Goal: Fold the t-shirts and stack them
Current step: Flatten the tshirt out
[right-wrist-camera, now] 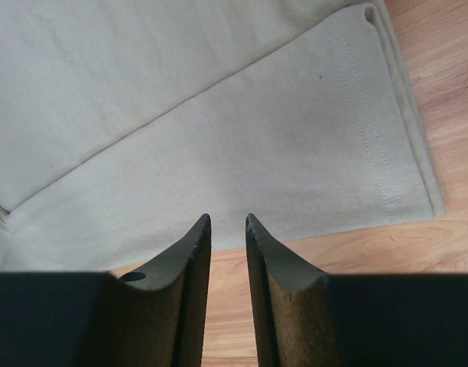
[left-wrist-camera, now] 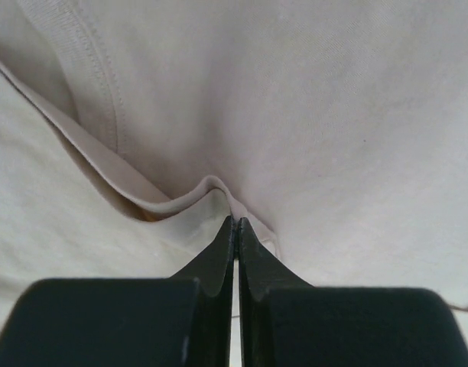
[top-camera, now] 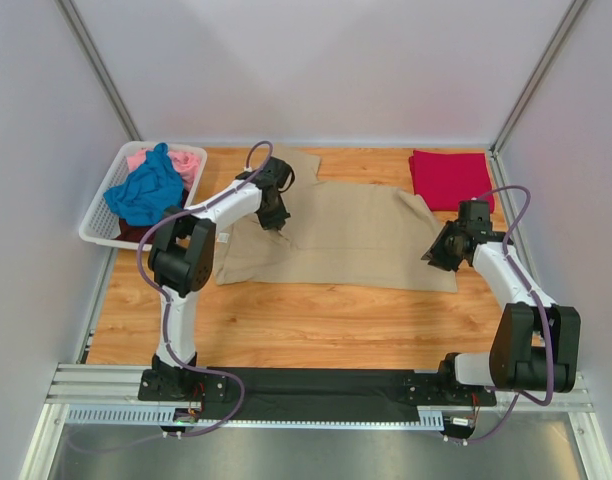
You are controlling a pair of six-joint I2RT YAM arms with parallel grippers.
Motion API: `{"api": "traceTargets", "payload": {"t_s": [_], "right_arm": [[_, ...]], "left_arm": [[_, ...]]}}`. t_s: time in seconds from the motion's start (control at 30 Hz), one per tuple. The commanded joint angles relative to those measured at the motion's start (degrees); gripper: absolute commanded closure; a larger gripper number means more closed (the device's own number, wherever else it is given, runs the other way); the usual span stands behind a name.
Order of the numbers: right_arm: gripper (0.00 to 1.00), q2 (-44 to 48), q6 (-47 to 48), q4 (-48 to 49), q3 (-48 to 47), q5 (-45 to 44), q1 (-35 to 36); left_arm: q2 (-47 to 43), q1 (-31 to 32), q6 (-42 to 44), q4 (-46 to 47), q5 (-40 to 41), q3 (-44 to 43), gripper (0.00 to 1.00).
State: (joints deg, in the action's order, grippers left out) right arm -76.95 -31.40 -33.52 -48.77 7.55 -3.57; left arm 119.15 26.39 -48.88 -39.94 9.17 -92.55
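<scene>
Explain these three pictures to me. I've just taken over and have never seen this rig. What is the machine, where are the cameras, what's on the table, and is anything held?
Two robot arms are bolted at the near edge of a wooden table. Each ends in a two-finger pincer. The wide picture looks down from above and behind the arms. The other two come from a camera on each wrist. A tan t-shirt lies spread in the middle, and a red t-shirt lies folded at the far right. A white basket at the far left holds a blue t-shirt and a pink t-shirt. The left pincer is shut and appears to pinch a fold of the tan cloth. The right pincer is open by the shirt's edge, holding nothing.
</scene>
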Motion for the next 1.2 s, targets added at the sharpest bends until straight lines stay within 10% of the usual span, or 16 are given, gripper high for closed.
{"api": "traceTargets", "payload": {"t_s": [0.0, 0.37, 0.53, 0.67, 1.17], "right_arm": [[0.74, -0.22, 0.73, 2.05, -0.71, -0.43, -0.29], [0.74, 0.13, 0.02, 1.35, -1.32, -0.70, -0.21], [0.74, 0.48, -0.68, 1.00, -1.24, -0.96, -0.21], [0.74, 0.48, -1.47, 0.91, -0.62, -0.96, 0.06], [0.76, -13.40, -3.50, 2.32, -3.43, -7.37, 0.50]], "left_arm": [[0.99, 0.85, 7.30, -1.01, 0.15, -3.51, 1.00], [1.08, 1.64, 14.16, 4.17, -3.63, -4.13, 0.94], [-1.89, 1.82, 14.43, 3.11, -0.13, -1.06, 0.74], [-8.48, 1.82, 15.66, 3.65, 5.32, 3.42, 0.38], [-13.96, -1.60, 9.70, -2.77, 6.31, 19.69, 0.39]]}}
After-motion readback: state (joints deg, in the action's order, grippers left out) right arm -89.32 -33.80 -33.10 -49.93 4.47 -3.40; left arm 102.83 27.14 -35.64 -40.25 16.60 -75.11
